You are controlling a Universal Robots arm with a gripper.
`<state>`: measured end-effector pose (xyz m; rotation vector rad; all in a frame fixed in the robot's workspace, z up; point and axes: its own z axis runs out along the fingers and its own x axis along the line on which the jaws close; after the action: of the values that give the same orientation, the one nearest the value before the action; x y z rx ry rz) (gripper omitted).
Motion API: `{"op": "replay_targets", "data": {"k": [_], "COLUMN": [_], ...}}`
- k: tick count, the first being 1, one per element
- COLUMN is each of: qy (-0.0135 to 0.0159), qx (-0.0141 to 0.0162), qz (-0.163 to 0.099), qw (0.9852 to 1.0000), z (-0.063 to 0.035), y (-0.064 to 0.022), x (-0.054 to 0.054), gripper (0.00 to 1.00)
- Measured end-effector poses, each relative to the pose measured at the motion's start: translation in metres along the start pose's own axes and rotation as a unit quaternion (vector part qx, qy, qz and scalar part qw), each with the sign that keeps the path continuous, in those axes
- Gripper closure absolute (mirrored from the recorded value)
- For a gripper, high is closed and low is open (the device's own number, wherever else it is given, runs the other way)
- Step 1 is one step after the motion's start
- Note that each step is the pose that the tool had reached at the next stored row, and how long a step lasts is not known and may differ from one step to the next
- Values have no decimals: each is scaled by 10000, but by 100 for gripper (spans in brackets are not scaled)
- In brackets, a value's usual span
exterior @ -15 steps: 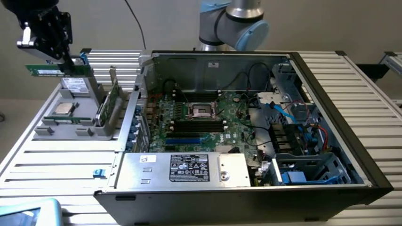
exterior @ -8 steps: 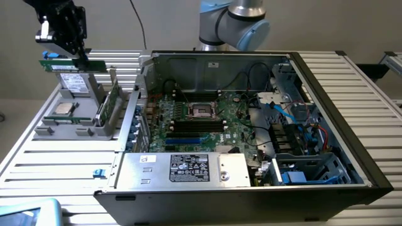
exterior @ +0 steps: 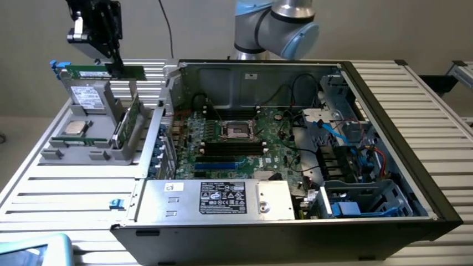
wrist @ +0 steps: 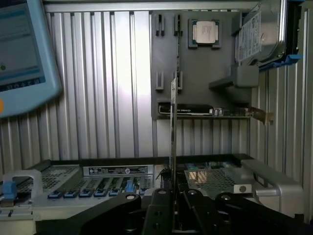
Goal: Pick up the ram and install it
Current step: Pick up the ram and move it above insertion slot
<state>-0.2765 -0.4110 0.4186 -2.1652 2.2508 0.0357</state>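
Ribbed bare-metal table (exterior: 74, 194), matt grey plastic holder (exterior: 81, 154), green circuit-board ram (exterior: 88, 72), dull steel case (exterior: 221, 83).

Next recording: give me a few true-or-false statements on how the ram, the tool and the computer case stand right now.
1. The tool is shut on the ram. True.
2. The ram sits in a motherboard slot. False: it is held up outside the case, over the grey holder.
3. The case is open, its motherboard exposed. True.
4. The grey holder stands at the exterior view's right of the case. False: it stands at its left.
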Motion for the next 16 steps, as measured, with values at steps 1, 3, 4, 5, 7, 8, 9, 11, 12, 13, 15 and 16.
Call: {"op": "replay_targets", "data": {"k": [1,3,4,5,7,8,9,11,12,13,15,16], "qy": [-1,-4,-6,-7,-8,-9,-9,-9,-9,-8,-9,-8], "qx": [-1,-2,-2,-3,-9,-15,-21,-32,-35,-40,-50,-55], "qz": [0,0,0,0,1,0,0,1,1,1,-3,-3], "qw": [10000,10000,10000,10000,10000,10000,10000,10000,10000,10000,10000,10000], "z": [-8,-24,-30,-34,-38,-38,-38,-38,-38,-39,-38,-38], "y": [-43,-138,-183,-226,-315,-361,-402,-486,-531,-581,-669,-713], "x": [-1,-2,-3,-4,-6,-7,-8,-12,-13,-15,-19,-20], "gripper": [85,85,85,85,85,85,85,85,85,85,85,85]}}
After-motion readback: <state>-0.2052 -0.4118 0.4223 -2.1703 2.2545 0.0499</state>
